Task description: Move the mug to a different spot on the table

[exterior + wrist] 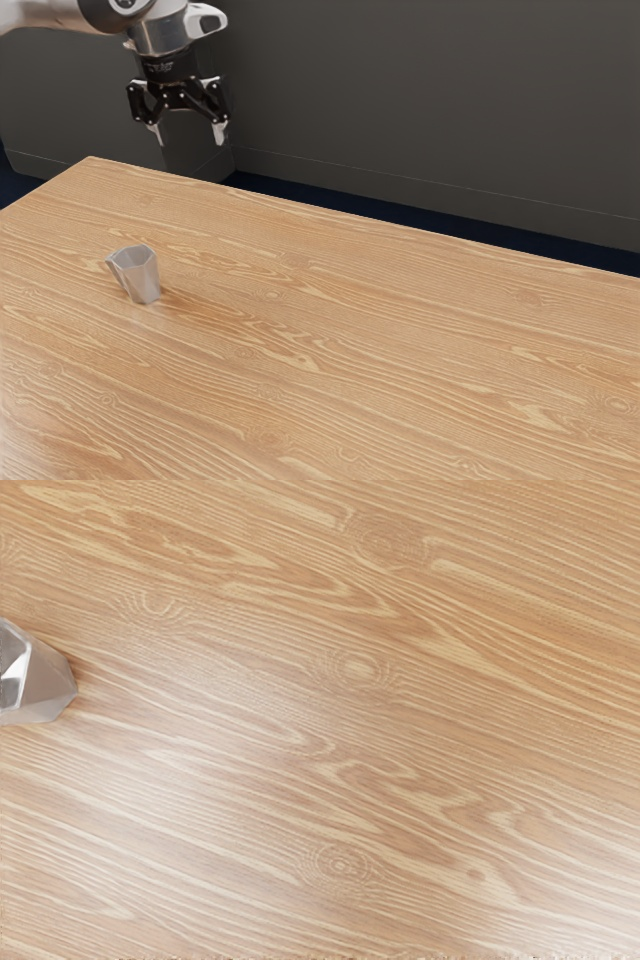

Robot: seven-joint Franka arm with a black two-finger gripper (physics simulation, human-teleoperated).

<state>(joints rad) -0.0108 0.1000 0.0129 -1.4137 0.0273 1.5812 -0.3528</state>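
Observation:
A small grey faceted mug (136, 272) stands upright on the wooden table (380, 340), toward the exterior view's left. My black gripper (186, 133) hangs high above the table's far edge, well above and behind the mug, its fingers spread apart with nothing between them. In the wrist view a part of the mug (30, 680) shows at the picture's edge, off to one side of the spot under my hand.
The table's wood-grain top (380, 740) stretches wide to the exterior view's right and front. A dark wall (450, 90) and a dark floor strip run behind the table's far edge.

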